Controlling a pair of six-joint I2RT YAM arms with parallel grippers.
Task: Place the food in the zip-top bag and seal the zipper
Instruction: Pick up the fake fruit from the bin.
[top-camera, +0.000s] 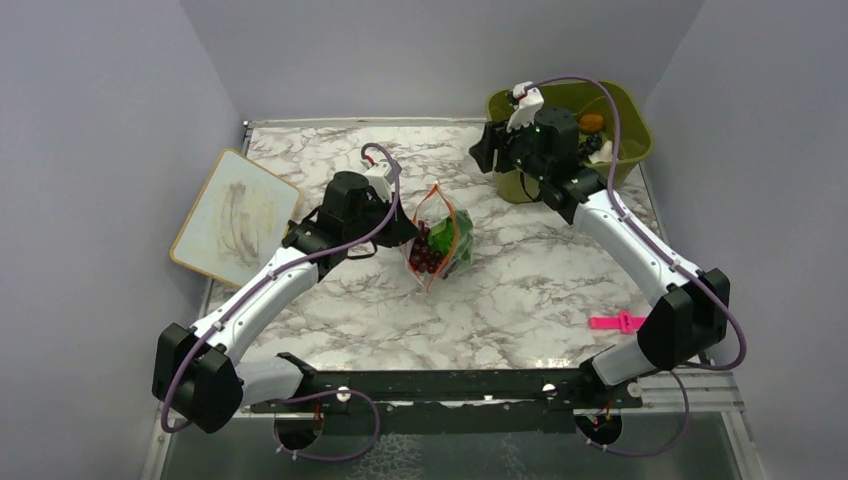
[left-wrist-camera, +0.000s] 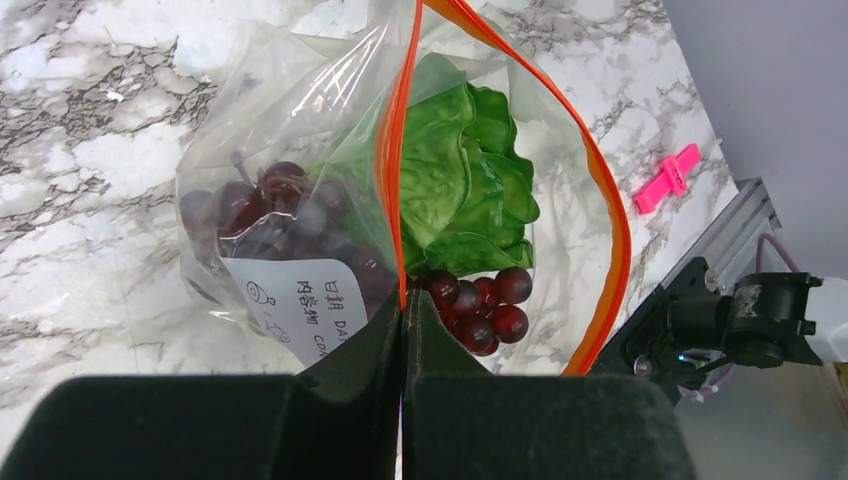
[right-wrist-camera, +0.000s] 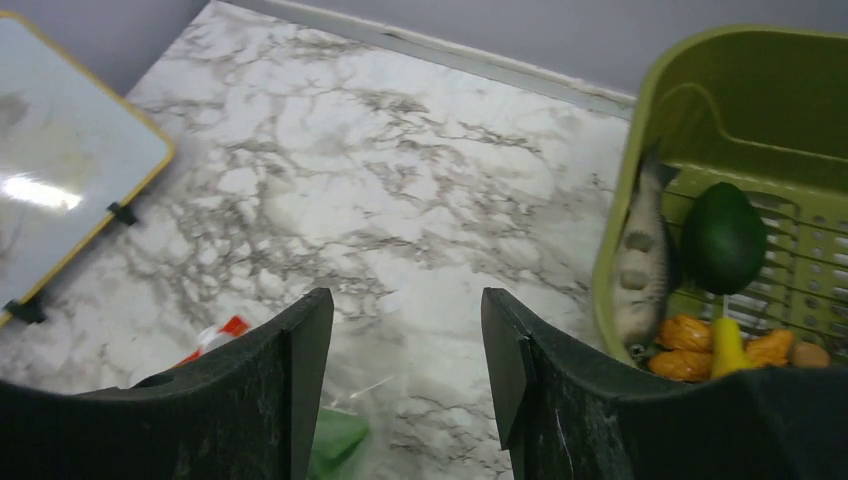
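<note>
The clear zip-top bag lies at mid-table, its mouth held open, with the lettuce and purple grapes inside. My left gripper is shut on the left side of the orange-red zipper; it also shows in the top view. My right gripper is open and empty above the table beside the olive bin. In the bin lie a grey fish, a dark green piece, orange pieces and a yellow piece.
A white board with a yellow rim lies at the left. A pink clip lies near the right arm's base. Grey walls close in the table on three sides. A black rail runs along the near edge.
</note>
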